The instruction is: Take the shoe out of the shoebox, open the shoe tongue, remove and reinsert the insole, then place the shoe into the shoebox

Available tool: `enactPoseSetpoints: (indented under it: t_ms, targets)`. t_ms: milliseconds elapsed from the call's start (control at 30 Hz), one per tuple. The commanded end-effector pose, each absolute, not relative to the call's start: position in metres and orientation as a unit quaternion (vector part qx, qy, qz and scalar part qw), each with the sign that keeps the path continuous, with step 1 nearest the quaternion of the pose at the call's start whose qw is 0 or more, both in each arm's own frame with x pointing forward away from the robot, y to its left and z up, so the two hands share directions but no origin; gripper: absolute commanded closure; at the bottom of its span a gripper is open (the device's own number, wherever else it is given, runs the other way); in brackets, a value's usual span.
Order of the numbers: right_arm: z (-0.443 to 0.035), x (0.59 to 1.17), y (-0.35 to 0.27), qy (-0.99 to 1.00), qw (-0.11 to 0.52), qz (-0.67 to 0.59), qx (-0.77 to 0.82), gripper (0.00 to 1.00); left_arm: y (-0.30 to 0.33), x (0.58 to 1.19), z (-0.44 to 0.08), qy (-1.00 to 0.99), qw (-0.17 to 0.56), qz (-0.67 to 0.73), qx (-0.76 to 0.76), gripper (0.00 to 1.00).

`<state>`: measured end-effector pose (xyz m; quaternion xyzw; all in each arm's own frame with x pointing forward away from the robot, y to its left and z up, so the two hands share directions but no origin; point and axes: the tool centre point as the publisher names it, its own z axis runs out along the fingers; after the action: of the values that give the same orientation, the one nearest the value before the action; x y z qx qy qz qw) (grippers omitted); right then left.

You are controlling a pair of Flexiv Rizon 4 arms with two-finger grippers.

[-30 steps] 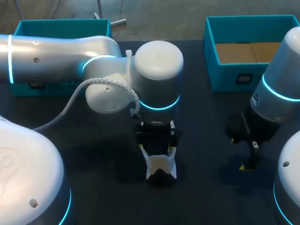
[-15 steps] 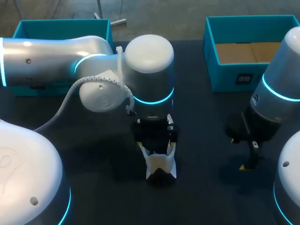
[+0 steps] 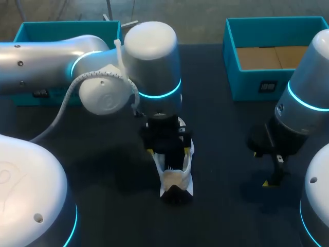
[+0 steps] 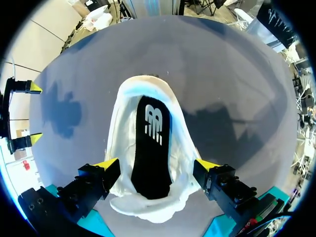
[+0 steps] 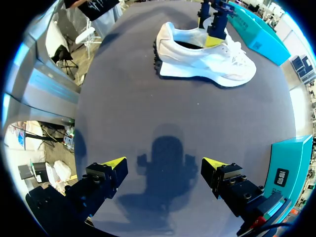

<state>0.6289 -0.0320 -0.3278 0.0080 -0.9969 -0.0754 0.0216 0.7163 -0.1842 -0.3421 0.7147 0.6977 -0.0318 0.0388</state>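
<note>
White shoe (image 3: 176,177) stands on the dark table (image 3: 231,154), outside both boxes, with a black insole (image 4: 150,148) inside it; left gripper (image 4: 157,165) points down over it, fingers wide apart astride its sides, apparently not pinching; right gripper (image 5: 163,163) hangs well aside, spread and empty; beyond, the right teal shoebox (image 3: 247,85) shows a cardboard floor; the left teal shoebox (image 3: 67,28) is mostly hidden behind the left arm (image 3: 51,62).

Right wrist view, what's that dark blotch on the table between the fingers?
Right wrist view: the right gripper's own shadow, cast on the table ahead of its open fingers. Left wrist view: softer shadows on the table either side of the shoe.
</note>
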Motion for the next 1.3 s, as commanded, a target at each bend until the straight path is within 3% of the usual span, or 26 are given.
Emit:
enactPoseSetpoints:
  t_ms: [33,967,1300]
  targets:
    - [-0.329,0.628,-0.032,-0.997,0.020,-0.075,0.008,0.00,-0.182,0.721,-0.339,0.698,0.041,-0.034,0.714,0.00]
    - [-0.329,0.628,-0.032,-0.997,0.020,-0.075,0.008,0.00,-0.201,0.741,-0.318,0.687,0.058,-0.045,0.723,0.00]
    - [-0.329,0.628,-0.032,-0.997,0.020,-0.075,0.008,0.00,-0.190,0.761,-0.288,0.696,0.076,-0.027,0.714,0.00]
